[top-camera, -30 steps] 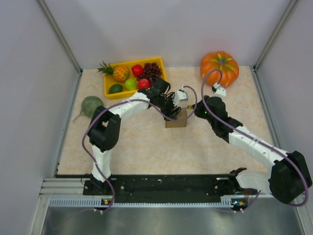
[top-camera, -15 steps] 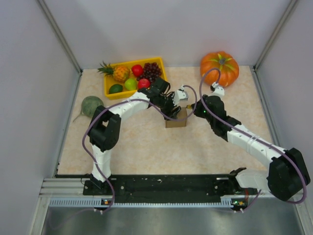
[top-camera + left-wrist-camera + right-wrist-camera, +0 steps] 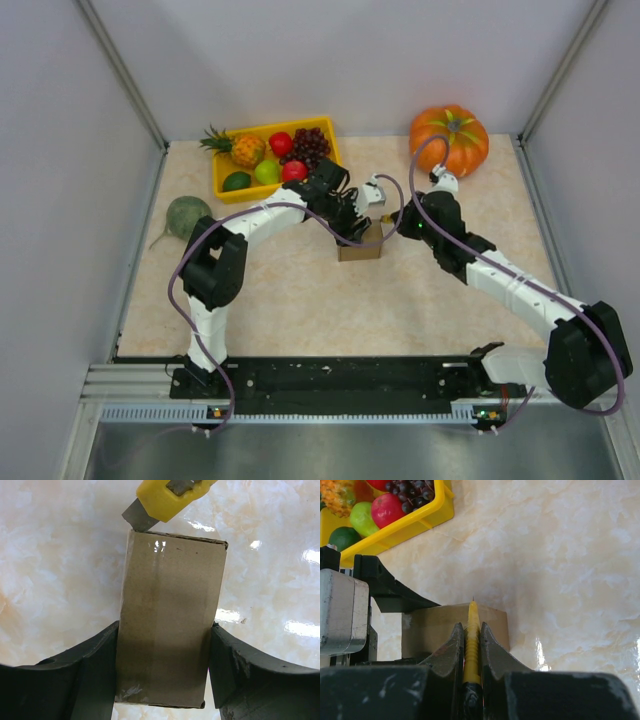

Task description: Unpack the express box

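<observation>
The express box (image 3: 361,249), a small brown cardboard box with tape along its top, stands mid-table. My left gripper (image 3: 352,226) is shut on it from above. In the left wrist view its black fingers (image 3: 95,670) press both long sides of the box (image 3: 170,615). My right gripper (image 3: 471,626) is shut on a yellow utility knife (image 3: 472,611). The knife's grey blade (image 3: 138,520) touches the far top edge of the box, near one corner. In the top view the right gripper (image 3: 393,222) sits just right of the box.
A yellow tray (image 3: 222,178) of fruit stands at the back left, close behind the left wrist. An orange pumpkin (image 3: 450,138) sits at the back right. A green round vegetable (image 3: 187,215) lies at the left edge. Walls enclose the table on three sides.
The right arm's wrist and forearm have shifted slightly toward the back. The box and the left gripper have stayed put.
</observation>
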Robot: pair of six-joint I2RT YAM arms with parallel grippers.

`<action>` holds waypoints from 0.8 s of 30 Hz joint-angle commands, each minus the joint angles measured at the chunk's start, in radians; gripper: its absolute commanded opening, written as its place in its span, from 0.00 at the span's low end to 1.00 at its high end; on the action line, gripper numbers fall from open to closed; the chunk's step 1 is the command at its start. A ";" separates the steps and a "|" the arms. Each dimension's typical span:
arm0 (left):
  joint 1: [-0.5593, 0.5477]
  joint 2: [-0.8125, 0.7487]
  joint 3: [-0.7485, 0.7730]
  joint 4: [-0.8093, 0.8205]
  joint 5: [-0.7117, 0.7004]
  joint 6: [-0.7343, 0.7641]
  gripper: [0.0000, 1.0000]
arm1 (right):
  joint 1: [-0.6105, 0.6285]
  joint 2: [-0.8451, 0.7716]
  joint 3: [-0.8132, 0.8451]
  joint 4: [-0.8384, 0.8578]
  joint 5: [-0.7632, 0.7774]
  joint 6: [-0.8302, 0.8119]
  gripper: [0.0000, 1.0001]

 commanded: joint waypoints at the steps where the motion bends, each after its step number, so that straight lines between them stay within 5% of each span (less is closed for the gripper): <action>1: 0.005 0.048 -0.018 -0.026 -0.125 -0.002 0.33 | 0.014 -0.006 0.045 -0.241 -0.171 -0.027 0.00; 24: 0.007 0.048 -0.024 -0.019 -0.142 -0.018 0.34 | 0.013 -0.085 0.120 -0.389 -0.181 -0.035 0.00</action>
